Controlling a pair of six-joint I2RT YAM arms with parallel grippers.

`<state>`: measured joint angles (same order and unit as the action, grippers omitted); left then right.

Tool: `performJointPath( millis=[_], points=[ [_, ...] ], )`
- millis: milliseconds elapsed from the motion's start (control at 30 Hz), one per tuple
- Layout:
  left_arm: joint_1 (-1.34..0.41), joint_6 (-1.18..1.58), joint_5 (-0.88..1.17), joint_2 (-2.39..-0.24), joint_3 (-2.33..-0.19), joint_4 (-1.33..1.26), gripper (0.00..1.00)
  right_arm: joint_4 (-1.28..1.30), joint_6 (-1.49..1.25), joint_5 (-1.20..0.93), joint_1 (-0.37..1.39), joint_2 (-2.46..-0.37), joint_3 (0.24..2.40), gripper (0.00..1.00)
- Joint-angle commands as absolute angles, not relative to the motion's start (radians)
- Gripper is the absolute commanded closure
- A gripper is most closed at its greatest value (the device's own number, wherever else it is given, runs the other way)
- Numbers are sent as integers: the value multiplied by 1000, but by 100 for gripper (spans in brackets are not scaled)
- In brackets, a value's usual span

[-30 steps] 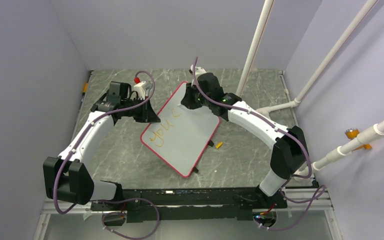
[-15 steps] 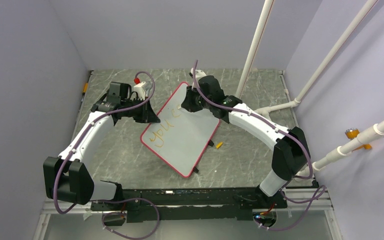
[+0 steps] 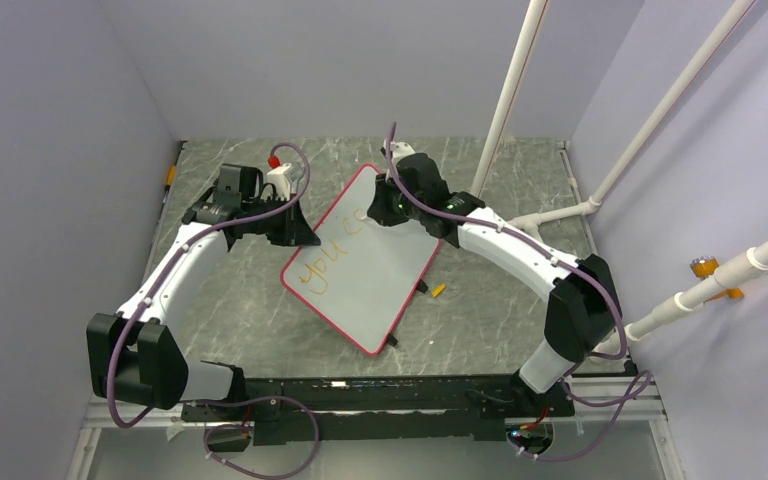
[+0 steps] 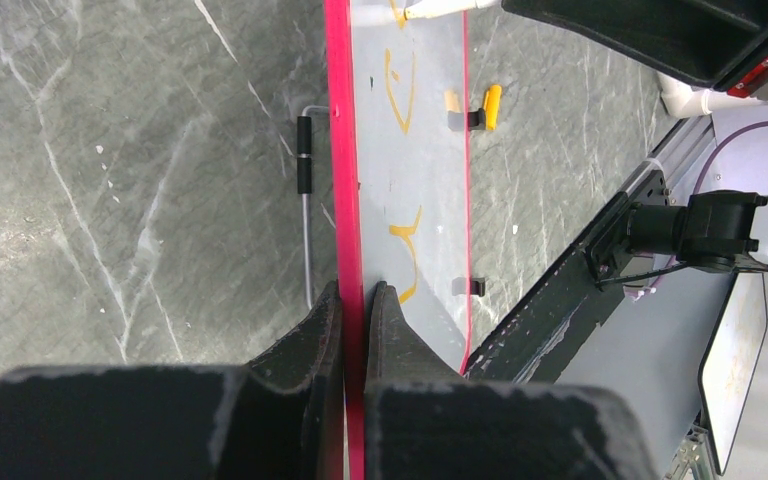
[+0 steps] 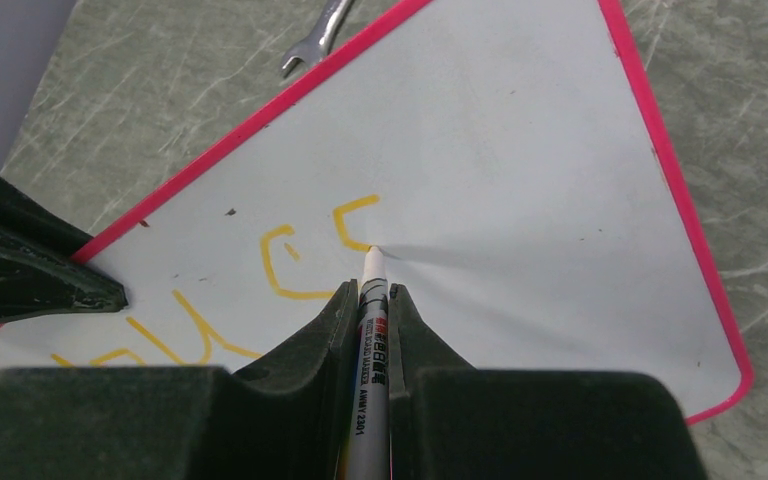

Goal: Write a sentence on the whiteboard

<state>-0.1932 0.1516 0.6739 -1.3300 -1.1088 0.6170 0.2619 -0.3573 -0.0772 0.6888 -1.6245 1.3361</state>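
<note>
The whiteboard point(image 3: 370, 285) lies slanted on the table, white with a red-pink frame. My left gripper point(image 3: 300, 236) is shut on its left edge; in the left wrist view the fingers point(image 4: 352, 290) pinch the red frame of the whiteboard point(image 4: 425, 170). My right gripper point(image 5: 368, 288) is shut on a white marker point(image 5: 368, 340), whose tip touches the whiteboard point(image 5: 530, 170). The sentence point(image 5: 290, 265) is orange and reads "you c" plus a fresh curved stroke at the tip. In the top view the right gripper point(image 3: 378, 210) hangs over the board's upper part, by the sentence point(image 3: 325, 257).
An orange cap point(image 3: 439, 291) lies on the table right of the board. A small wrench point(image 5: 318, 38) rests beyond the board's far edge. White pipes point(image 3: 505, 100) rise at the back right. A red cable connector sits on the left arm's wrist camera.
The right gripper has shifted a little to the right along the board, and a second orange curved stroke has appeared after the "c". The left arm has not moved.
</note>
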Motion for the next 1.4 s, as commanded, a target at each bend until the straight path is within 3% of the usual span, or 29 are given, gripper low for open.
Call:
performJointPath(
  millis=[0, 733, 1367],
  points=[
    [-207, 66, 641, -1296, -1115, 569, 100, 306, -347, -23, 693, -1630, 1374, 100],
    [-210, 66, 643, -1295, -1115, 570, 100, 298, -366, -21, 692, -1683, 1483, 100],
    [-212, 64, 641, -1292, -1115, 571, 100, 273, -369, -19, 692, -1625, 1349, 100]
  ],
)
